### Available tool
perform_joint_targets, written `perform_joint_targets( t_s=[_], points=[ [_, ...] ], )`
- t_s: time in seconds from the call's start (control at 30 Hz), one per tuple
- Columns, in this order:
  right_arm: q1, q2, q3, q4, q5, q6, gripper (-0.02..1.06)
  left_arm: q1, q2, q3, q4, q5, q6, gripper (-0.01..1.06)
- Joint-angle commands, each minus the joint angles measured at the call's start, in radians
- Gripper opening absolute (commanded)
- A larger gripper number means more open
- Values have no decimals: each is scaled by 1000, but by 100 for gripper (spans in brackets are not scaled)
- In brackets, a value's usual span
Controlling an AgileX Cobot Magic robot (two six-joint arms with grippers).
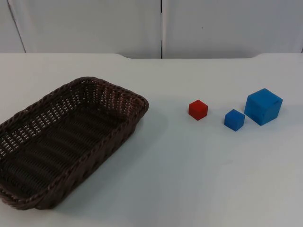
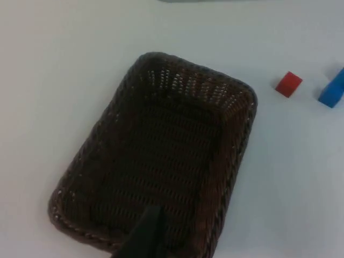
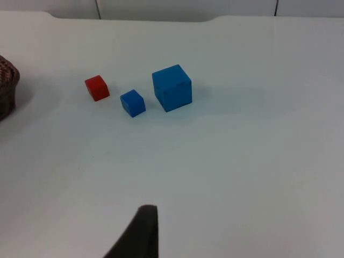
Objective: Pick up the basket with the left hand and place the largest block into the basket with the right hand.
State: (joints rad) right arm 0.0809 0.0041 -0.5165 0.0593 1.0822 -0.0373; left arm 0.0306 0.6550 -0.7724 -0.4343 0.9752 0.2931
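The basket [image 1: 61, 142] runs off the top view's edge at its near corner, and in the right wrist view just 1 corner of its rim is seen. In the left wrist view a blue block [image 2: 332, 90] is cut by the edge; its size cannot be told. Only 1 fingertip [image 2: 144, 236] of the left gripper is seen, so how its jaws stand is unclear.

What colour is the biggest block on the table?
Blue. The biggest block shows best in the right wrist view.

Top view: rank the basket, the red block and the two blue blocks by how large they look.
1. Wicker basket, by far the largest.
2. Large blue block.
3. Small blue block and red block: these look about alike, so I would not rank one over the other.
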Motion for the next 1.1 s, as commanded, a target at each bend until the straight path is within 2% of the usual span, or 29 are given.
perform_joint_targets(
  t_s=[0.0, 0.27, 0.67, 1.07],
  points=[
    [2, -4, 2, 3, -3, -3, 105, 0, 45, -17, -42, -24, 34, 102],
    [2, -4, 2, 1, -3, -1, 105, 0, 309, -107, -55, -77, 103, 102],
    [2, -4, 2, -2, -3, 2, 105, 0, 592, -211, -55, -161, 210, 102],
    [2, -4, 2, -1, -3, 3, 105, 0, 923, -381, -48, -169, 301, 102]
  ],
)
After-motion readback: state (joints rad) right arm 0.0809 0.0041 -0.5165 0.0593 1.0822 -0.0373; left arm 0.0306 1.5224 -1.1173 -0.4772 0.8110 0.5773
